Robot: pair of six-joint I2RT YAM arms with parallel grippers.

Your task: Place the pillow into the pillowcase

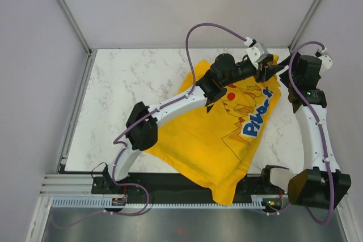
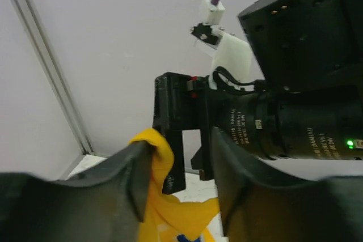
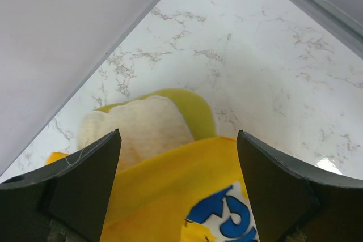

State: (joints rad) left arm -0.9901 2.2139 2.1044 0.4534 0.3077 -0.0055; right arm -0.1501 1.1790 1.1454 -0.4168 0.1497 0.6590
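1. The plump white pillow lies mostly inside the bright yellow fabric pillowcase, one corner out at 1 o'clock.
2. Left claw and right claw gape, released; we judge tucking remains.

Entry 1: pillowcase, blue lettering; you can read "Pika", the rest is lost in folds.
Entry 2: black motor housing, small white print, illegible to you.

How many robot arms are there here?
2. The left arm stretches across the pillowcase toward its far right corner; the right arm runs up the table's right side.
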